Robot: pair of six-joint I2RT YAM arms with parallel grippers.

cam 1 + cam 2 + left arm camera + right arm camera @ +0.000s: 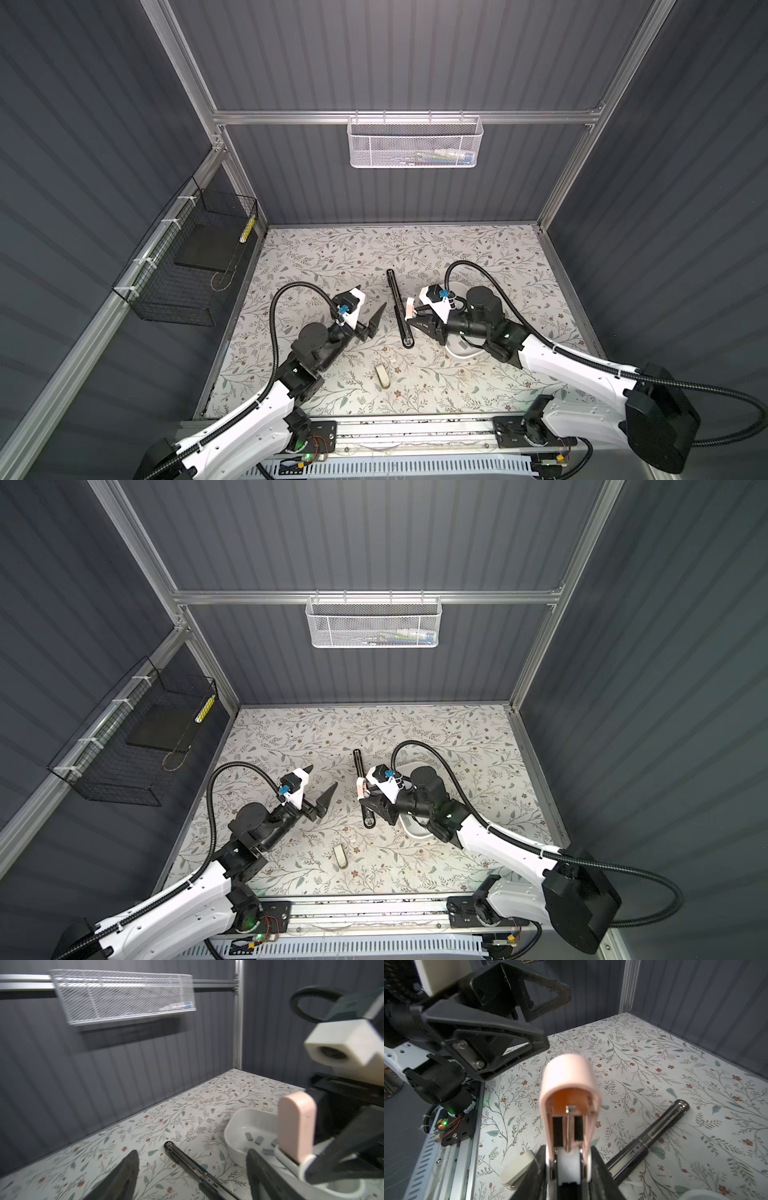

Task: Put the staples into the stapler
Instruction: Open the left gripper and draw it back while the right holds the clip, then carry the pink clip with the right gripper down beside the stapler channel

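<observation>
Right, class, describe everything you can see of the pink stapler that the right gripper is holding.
The pink stapler looks like smooth plastic: a rounded pale pink lid on a white base. The lid is swung up, open, showing an orange-tinted inside with a thin metal spring down its middle. The right gripper clamps the white base from both sides, over the floral table.

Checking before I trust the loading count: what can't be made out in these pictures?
- Staples in the white dish: top views, mostly covered by the right arm.
- Pink stapler channel: right wrist view, cut off at the bottom edge.
- White mesh basket contents: top views, too small.
</observation>
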